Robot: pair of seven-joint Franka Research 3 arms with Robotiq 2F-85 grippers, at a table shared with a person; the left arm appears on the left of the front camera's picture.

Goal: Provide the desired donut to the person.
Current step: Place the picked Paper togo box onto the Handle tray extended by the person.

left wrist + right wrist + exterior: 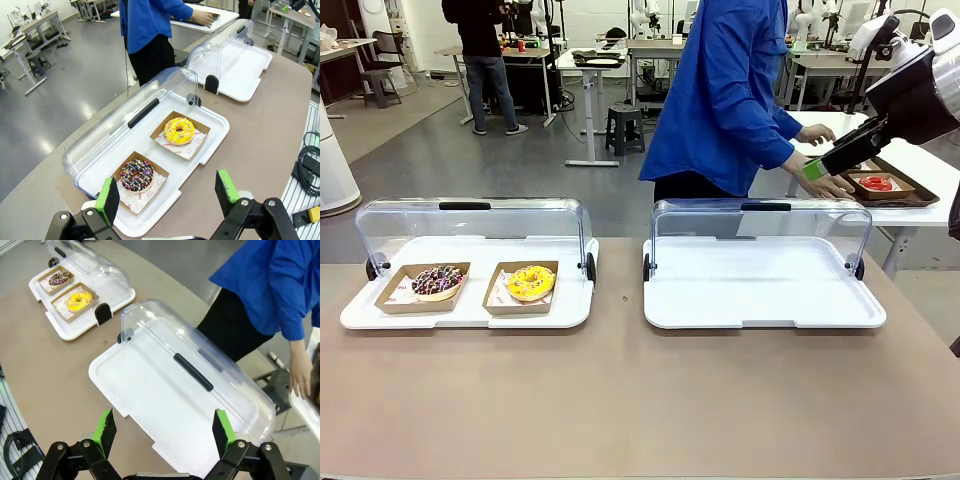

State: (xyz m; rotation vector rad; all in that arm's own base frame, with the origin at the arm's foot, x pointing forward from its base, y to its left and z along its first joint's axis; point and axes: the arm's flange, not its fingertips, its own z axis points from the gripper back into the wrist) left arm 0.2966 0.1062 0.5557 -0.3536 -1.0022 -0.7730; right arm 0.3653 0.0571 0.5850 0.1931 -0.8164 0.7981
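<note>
Both donuts, chocolate sprinkled [137, 175] and yellow [179, 130], lie in the left tray [215, 142] on the worktop [640, 400], just ahead of the open, empty left pincer [167, 196]; the right pincer [164, 432], also open, hovers well apart.

You are working under bright, even overhead room light, with no dim corners. On the brown table [620, 400] shadows are soft and short, just a faint dark edge under each white tray [760, 315]. The clear lids [470, 215] catch pale streaks of glare along their curved tops, and in the left wrist view the grey floor [65, 100] carries broad white reflections. Focus is sharp on the yellow donut [179, 130] and the sprinkled chocolate donut [136, 174]. Both wrist views bend straight lines near their edges, so the table rim curves. The far room in the front view looks slightly soft.
</note>
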